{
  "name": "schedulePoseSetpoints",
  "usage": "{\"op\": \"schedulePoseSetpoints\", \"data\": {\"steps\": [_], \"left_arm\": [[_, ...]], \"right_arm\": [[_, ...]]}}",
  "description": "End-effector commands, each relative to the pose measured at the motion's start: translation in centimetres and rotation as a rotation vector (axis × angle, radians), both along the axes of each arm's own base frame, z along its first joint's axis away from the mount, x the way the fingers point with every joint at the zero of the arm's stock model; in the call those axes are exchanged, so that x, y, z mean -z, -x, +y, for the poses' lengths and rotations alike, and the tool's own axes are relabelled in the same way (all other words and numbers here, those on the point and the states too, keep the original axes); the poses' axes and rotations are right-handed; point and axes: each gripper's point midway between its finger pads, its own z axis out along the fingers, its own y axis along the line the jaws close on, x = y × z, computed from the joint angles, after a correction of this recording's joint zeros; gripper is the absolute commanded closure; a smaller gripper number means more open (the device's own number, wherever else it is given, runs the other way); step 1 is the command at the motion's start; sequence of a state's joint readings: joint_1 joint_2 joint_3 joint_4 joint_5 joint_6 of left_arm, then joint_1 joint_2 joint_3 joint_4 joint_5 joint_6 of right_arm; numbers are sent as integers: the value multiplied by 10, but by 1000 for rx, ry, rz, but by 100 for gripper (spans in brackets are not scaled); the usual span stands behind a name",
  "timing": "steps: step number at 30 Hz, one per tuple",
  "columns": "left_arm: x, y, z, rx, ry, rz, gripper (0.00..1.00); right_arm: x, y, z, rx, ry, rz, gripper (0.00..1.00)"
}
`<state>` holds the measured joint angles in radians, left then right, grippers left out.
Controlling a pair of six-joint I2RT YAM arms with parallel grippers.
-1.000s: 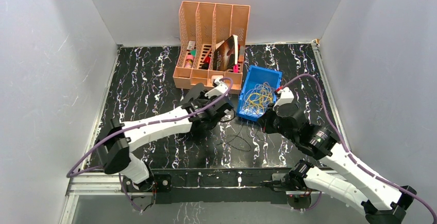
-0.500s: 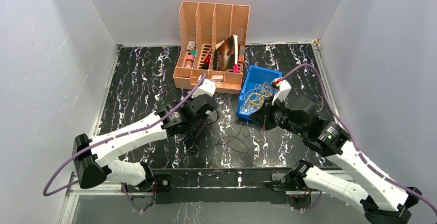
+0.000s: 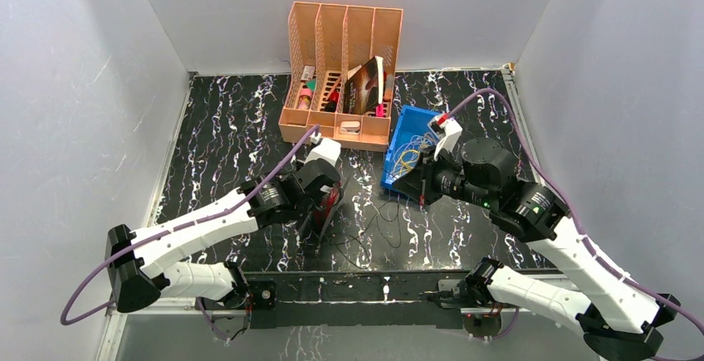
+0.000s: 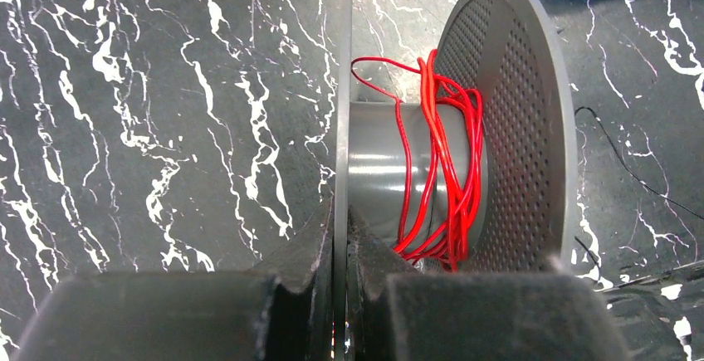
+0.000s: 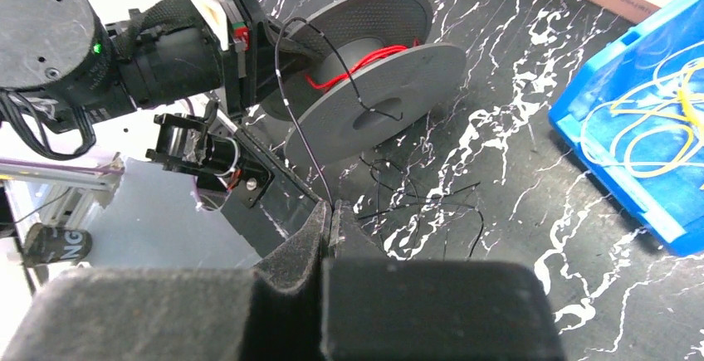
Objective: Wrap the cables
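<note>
My left gripper (image 4: 342, 220) is shut on the near disc of a dark grey spool (image 4: 390, 162), held upright above the table (image 3: 216, 129). A red cable (image 4: 444, 170) is wound round its core. The spool also shows in the right wrist view (image 5: 374, 100) and the top view (image 3: 325, 209). My right gripper (image 5: 330, 212) is shut on a thin black cable (image 5: 303, 141) that loops up to the spool's hub. More of that black cable (image 3: 378, 224) lies loose on the table. Yellow and whitish cables (image 3: 408, 158) lie in the blue bin (image 3: 397, 180).
An orange file organiser (image 3: 342, 70) with books and small items stands at the back centre. The blue bin sits just behind my right gripper (image 3: 422, 185). Grey walls close in the table's left, back and right sides. Purple arm cords arch over both arms.
My left arm has pulled back toward the near left, carrying the spool. My right gripper has risen and moved back toward the blue bin, drawing the black cable up.
</note>
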<state>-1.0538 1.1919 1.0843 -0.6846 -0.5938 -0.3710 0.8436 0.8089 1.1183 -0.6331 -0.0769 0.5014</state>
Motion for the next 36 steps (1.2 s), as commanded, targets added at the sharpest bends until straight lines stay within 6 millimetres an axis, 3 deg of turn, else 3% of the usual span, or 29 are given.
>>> {"op": "schedulePoseSetpoints", "data": {"steps": [1,11,24,28,36], "left_arm": [[-8,2,-10,8,91,-9,100],[6,7,-14,22,135,13,100],[19,4,-14,29,185,48,100],[19,3,-13,31,188,44,92],[17,2,-10,36,200,41,85]], "right_arm": [[-27,3,9,-20,-92,2,100],[-37,12,38,-106,-277,78,100],[-26,-8,61,-71,-359,168,100],[-18,-14,66,-59,-382,208,100],[-7,-26,74,-69,-390,255,100]]}}
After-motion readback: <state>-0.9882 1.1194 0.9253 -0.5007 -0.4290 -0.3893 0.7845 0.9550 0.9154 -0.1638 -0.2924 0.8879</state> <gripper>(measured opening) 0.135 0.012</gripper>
